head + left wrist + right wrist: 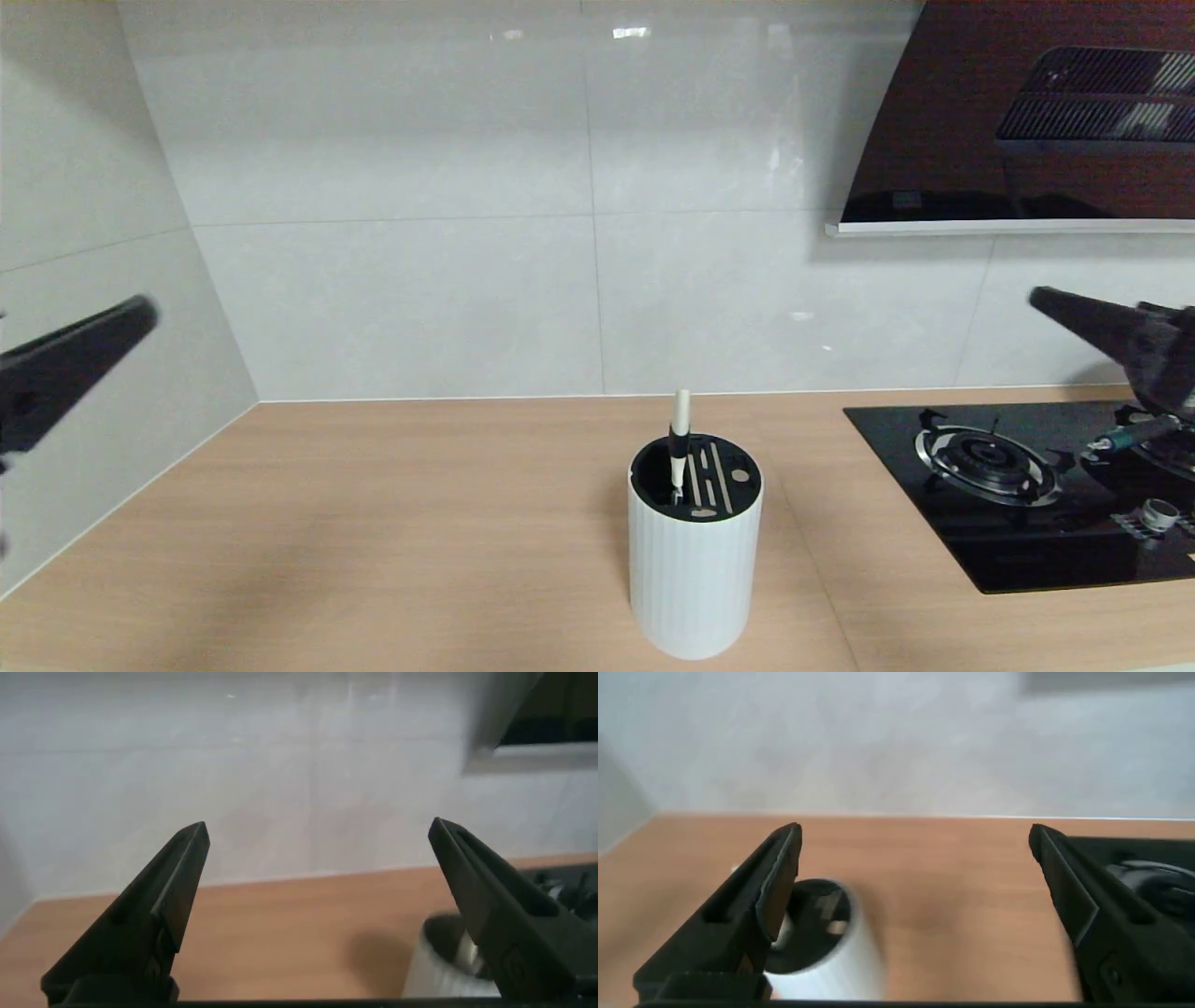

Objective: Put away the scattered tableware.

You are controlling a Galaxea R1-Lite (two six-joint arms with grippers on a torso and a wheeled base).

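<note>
Utensil point(680, 437): pale handle over a black section, standing upright in a slot at the left side of the holder's top, handle poking above the rim.
Holder point(695, 569): white ribbed cylinder with a black slotted insert, upright on the counter near the front edge, about mid-width.
Counter point(420, 523): light wood grain, runs back to the tiled wall.
Left gripper point(320, 829): fingers spread wide, nothing between them; held up over the counter's left end, well apart from the holder.
Right gripper point(915, 832): fingers spread wide, nothing held; up above the right side of the hob, holder below and off to its left.
Hob point(934, 523): black glass, set into the counter right of the holder, apart from it.
Burner point(988, 457): round, metal ring, on the hob's left half.
Teal-handled item point(1134, 435): lying on the hob under the right gripper, not touched by it; what kind, cannot tell.
Wall point(420, 233): large pale glossy tiles behind the counter.
Hood point(1027, 131): dark slanted panel high on the wall above the hob.
</note>
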